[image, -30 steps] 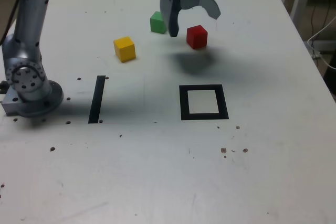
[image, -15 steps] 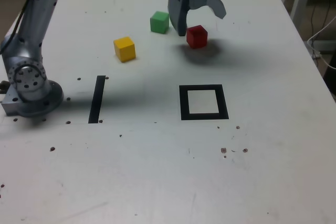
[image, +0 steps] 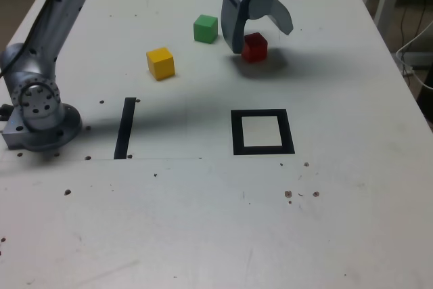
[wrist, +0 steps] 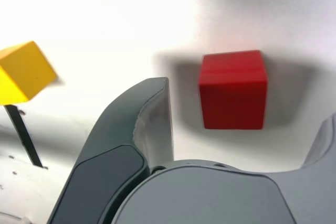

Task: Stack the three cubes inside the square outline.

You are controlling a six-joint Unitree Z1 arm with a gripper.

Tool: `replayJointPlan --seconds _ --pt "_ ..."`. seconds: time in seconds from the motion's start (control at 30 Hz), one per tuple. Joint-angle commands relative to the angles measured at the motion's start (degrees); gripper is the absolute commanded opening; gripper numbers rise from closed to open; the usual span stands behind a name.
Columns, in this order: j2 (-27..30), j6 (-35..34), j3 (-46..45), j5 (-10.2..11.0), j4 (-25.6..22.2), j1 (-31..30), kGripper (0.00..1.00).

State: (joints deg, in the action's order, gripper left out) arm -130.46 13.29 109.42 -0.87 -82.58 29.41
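Tabletop (image: 203, 221) first: we see white surface carrying all 3 cubes toward its far side, with the square outline (image: 262, 132) nearer the camera and bare inside, so no stacking is done yet. Next comes the gripper (image: 257, 34), jaws spread wide and holding nothing, straddling the red cube (image: 254, 47) so a closing pinch would catch both sides. The yellow cube (image: 161, 63) and green cube (image: 205, 28) sit apart on the exterior view's left, clear of that approach.
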Motion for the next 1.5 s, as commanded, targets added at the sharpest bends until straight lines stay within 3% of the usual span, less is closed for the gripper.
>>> replayJointPlan --seconds 0.0,0.67,1.07,1.47 --pt "-1.3 0.7 1.2 -0.6 -1.4 0.3 0.86" --pt "-5.5 3.5 5.5 -0.6 -3.3 -0.2 0.31" --pt "-4.6 3.9 5.2 0.5 -3.9 -1.1 0.29" --pt "1.0 3.7 0.5 1.1 -4.0 -5.6 0.29"
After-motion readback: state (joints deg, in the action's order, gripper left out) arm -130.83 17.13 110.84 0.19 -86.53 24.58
